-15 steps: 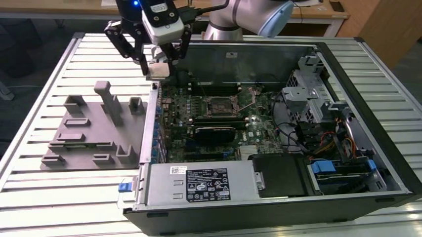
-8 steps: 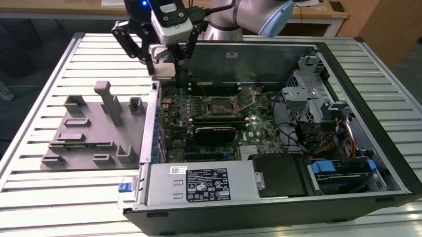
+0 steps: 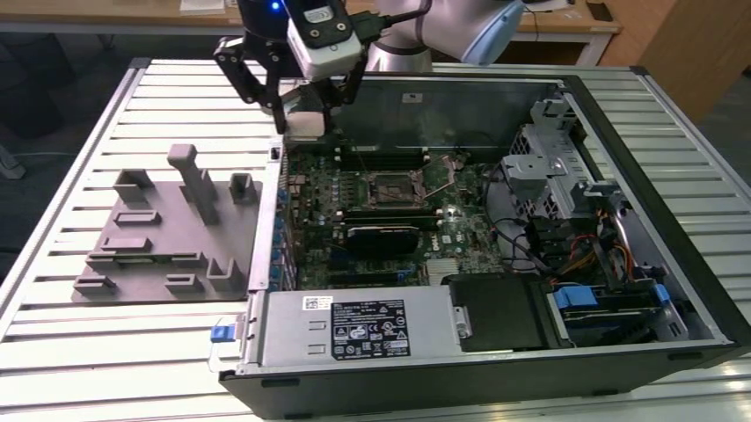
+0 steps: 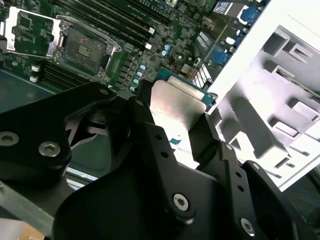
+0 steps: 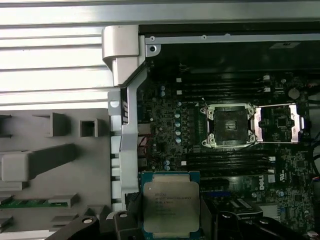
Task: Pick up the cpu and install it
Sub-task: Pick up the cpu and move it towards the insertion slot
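Pincer (image 5: 170,224) clamped on the cpu (image 5: 171,205) by two opposite edges, held in the air over the motherboard's (image 5: 170,115) edge beside the case (image 3: 470,387) wall, apart from the open socket (image 5: 231,125).

place: robotics lab | cues: slatted metal bench (image 3: 118,352), opened computer case (image 3: 493,380), wooden desks (image 3: 105,16)

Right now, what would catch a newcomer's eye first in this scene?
An open computer case lies on a slatted table, its green motherboard bare. Over the case's far corner, the black hand grips the cpu, a silvery square chip. Mid-board, the socket stands open and empty.
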